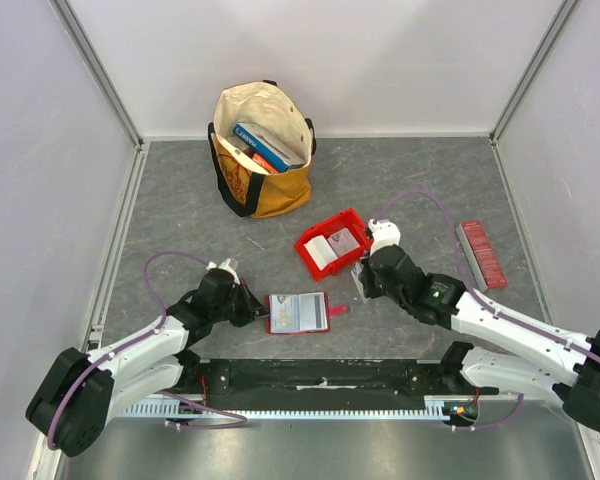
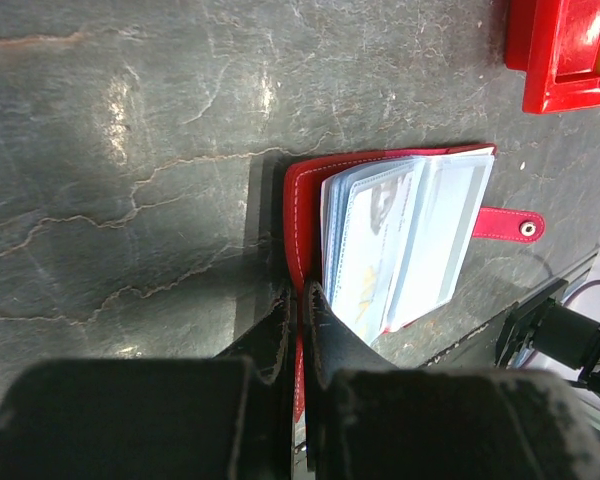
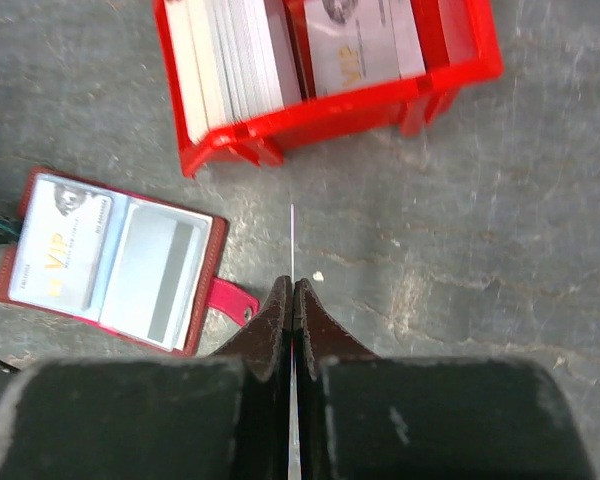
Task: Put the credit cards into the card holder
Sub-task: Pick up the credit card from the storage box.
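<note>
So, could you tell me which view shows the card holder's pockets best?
The right wrist view: the card holder lies open, both pockets facing it. The left wrist view sees it slanted; the top view, small.

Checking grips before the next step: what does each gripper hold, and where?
Left gripper pinches the wallet by its cover edge; right gripper pinches a card, edge-on, by one end.

— What colour is the leather-like bifold card holder (image 2: 305, 200)?
— Dark red with white stitching. Its sleeves are pale, and one shows gold "VIP" lettering.
— And the square plastic bin (image 3: 320, 118)?
— Brighter red, holding thin white credit cards (image 3: 230, 60).
— The stone-look table (image 1: 180, 220)?
— Dark grey, pale-veined.
— The cloth tote bag (image 1: 280, 195)?
— Cream and mustard, trimmed in black.
</note>
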Controlling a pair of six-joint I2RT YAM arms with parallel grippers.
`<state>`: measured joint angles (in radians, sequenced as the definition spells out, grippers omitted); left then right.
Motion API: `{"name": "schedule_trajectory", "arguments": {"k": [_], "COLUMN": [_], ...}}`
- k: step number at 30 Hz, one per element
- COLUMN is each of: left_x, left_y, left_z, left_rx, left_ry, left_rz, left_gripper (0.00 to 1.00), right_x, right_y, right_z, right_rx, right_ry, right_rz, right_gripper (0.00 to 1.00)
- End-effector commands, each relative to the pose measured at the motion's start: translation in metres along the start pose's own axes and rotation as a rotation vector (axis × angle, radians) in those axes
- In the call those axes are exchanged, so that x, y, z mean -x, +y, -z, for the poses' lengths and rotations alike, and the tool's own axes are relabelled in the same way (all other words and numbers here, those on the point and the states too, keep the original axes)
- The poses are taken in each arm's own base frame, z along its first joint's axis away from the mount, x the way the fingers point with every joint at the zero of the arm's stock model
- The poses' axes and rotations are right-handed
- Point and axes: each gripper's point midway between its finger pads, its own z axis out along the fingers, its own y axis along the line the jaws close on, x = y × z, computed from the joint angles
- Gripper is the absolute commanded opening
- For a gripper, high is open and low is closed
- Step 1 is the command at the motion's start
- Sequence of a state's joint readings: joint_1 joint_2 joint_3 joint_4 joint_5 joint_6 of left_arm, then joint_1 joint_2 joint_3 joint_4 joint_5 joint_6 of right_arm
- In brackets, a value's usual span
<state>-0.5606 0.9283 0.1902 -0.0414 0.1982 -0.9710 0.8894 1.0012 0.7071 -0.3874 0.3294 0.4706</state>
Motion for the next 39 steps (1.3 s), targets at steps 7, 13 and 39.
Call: {"name": "schedule_trajectory", "arguments": {"k": [7,13,39], "left_x": [0.011,0.010,0.009], "left_y": [-0.020,-0.020,-0.023], "left_z": [0.002,0.001,0.000], "left_rx": [-0.065,-0.062,-0.083], "left_ry": [-0.021,-0.019,-0.013], "left_rz": [-0.056,-0.054,-0.059], "left_gripper": [0.02,0.02,0.02], "right_x": [-0.053,-0.068,-0.076], "right_y": [-0.008,-0.010,-0.011], "right_z": [-0.026,-0.039,-0.030], "right_rx": [-0.124,-0.161,-0.174], "right_ry": [0.060,0.088,0.191], "right_rz": [-0.027,0.023,0.091], "right_gripper": [0.00,0.06,0.00]}}
